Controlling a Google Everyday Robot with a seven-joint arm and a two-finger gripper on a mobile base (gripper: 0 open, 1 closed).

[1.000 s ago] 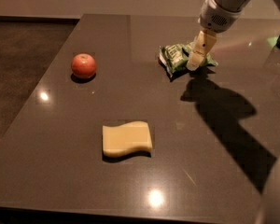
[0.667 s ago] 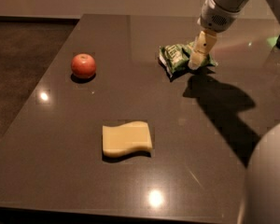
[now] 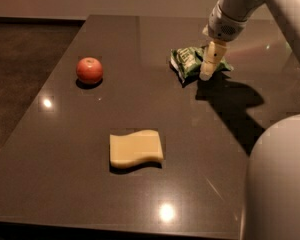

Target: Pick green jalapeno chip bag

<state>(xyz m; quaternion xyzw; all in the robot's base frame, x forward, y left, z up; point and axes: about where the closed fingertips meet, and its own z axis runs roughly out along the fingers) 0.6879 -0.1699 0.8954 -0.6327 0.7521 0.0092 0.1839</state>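
Observation:
The green jalapeno chip bag (image 3: pixel 189 61) lies crumpled on the dark table (image 3: pixel 155 114) at the back, just right of centre, shiny green with white lettering. My gripper (image 3: pixel 209 64) hangs down from the pale arm that comes in from the top right. It is at the bag's right half, low over it or touching it. Its tip covers part of the bag's right side.
A red apple (image 3: pixel 89 70) sits at the far left of the table. A pale yellow wavy slab (image 3: pixel 136 148) lies near the front middle. A large pale part of the robot's body (image 3: pixel 280 184) fills the bottom right corner. The arm's shadow falls right of the bag.
The gripper stays at the bag's right side but has moved a little lower. The pale robot body at the bottom right has come further into view.

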